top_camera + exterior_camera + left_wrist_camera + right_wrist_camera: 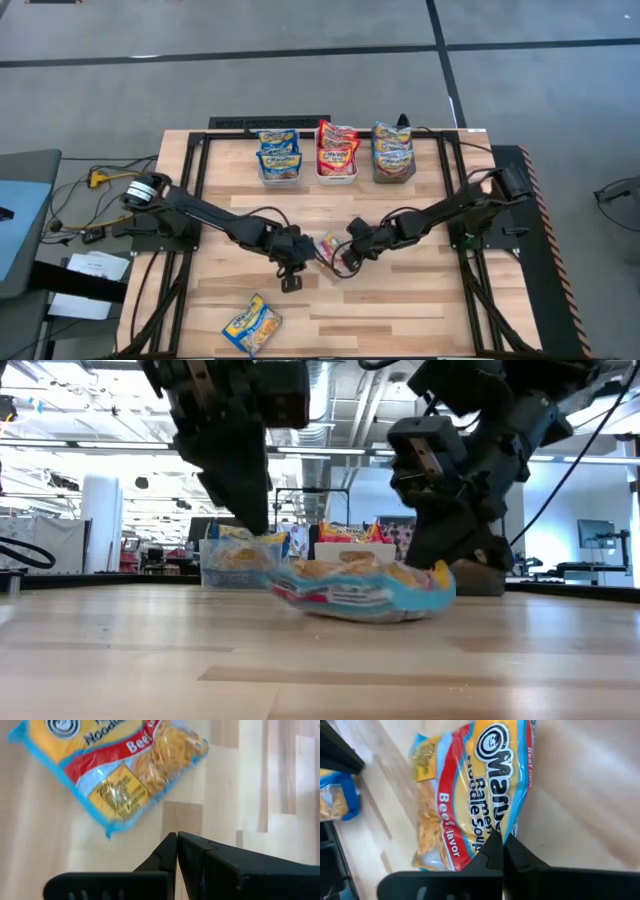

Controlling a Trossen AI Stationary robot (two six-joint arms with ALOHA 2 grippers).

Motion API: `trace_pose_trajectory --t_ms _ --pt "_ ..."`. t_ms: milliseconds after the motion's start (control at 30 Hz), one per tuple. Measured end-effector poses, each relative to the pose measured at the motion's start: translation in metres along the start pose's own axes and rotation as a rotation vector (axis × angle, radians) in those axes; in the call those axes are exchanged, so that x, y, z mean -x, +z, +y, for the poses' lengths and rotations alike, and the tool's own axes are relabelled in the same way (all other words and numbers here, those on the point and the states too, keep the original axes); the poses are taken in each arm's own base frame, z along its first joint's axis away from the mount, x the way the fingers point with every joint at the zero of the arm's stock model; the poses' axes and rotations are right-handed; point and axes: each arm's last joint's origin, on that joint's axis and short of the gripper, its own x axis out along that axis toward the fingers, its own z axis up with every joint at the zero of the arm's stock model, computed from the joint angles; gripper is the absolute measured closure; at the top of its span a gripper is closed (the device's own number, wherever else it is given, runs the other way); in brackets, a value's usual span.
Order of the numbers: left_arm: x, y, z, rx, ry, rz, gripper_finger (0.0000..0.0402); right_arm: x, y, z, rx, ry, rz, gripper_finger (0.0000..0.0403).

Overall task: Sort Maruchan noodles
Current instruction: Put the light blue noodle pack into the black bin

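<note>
While both arms reach in over the wooden tabletop (420,300), a beef-flavour ramen packet (329,244) lies near its middle and serves as the marker for everything else. Nearer the front edge and to the left of that packet, a second packet (252,324) with a blue-and-yellow wrapper lies flat by itself, well apart. Just left of the beef packet, the left gripper (291,283) hangs low over bare wood with its fingers pressed together and nothing between them. Behind the beef packet, along the far edge, three small bins stand in a row: the left bin (281,160) holds blue-and-yellow packets, the middle bin (337,155) red-and-yellow ones, and the right bin (393,155) blue-and-orange ones. Just right of the beef packet, the right gripper (499,851) has its fingers closed on the packet's edge, pinching the wrapper.
</note>
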Motion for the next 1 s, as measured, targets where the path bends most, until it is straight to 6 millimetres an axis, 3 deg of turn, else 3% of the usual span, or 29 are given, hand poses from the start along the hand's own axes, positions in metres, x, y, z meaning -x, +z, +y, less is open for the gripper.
trace_pose_trajectory --t_ms 367,700,1000 --pt "0.059 0.015 0.011 -0.068 0.134 -0.164 0.0401 0.062 0.011 0.002 0.146 -0.105 -0.114 0.0402" --pt "0.107 0.023 0.047 -0.074 0.337 -0.251 0.0401 0.116 0.034 -0.010 0.253 -0.171 -0.238 0.0403" --pt "0.133 0.022 0.073 -0.008 0.398 -0.257 0.0401 0.150 0.054 -0.027 0.349 -0.219 -0.323 0.0403"
